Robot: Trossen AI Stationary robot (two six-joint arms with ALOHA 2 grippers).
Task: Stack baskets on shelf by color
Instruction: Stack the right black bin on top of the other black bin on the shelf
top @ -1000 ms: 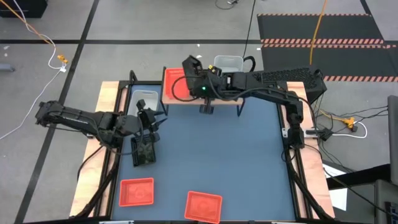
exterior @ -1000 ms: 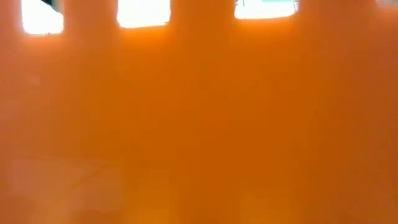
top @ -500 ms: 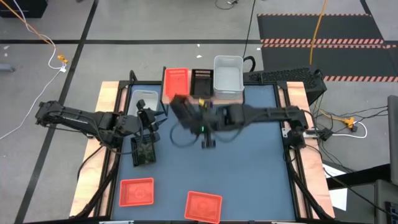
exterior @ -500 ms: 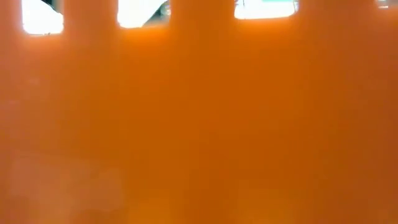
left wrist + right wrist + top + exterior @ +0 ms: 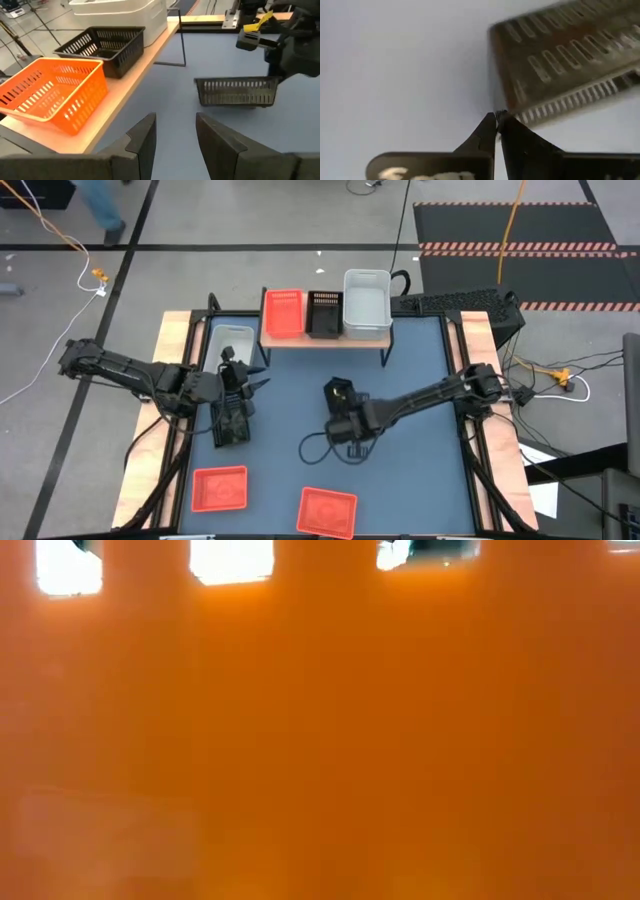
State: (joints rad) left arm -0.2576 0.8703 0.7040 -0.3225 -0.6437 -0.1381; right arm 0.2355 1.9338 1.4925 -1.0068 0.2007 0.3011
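The shelf (image 5: 300,340) at the table's far edge carries a red-orange basket (image 5: 283,313), a black one (image 5: 322,313) and a white one (image 5: 366,305), side by side. My right gripper (image 5: 347,425) is low over the table's middle, shut. Its tips (image 5: 496,117) are at a corner of a black slatted basket (image 5: 560,60), which also shows in the left wrist view (image 5: 235,91). My left gripper (image 5: 175,132) is open and holds nothing. It hovers at the table's left (image 5: 243,382), pointing toward the shelf (image 5: 135,85). Another black basket (image 5: 231,423) lies just nearer than it. My right gripper's shut fingertips (image 5: 490,125) stand right at the corner of the black basket's slotted side wall (image 5: 515,100). I cannot tell whether they touch it.
A white basket (image 5: 233,340) stands on the table left of the shelf. Two red-orange baskets (image 5: 220,488) (image 5: 327,512) sit near the near edge. One orange basket wall (image 5: 320,740) fills the low view. Bare blue table lies right of the right gripper.
My right arm has drawn back from over the shelf, swinging toward the near edge and down to the table's middle. The black basket on the shelf, hidden under the arm before, now shows between the red-orange and white ones.
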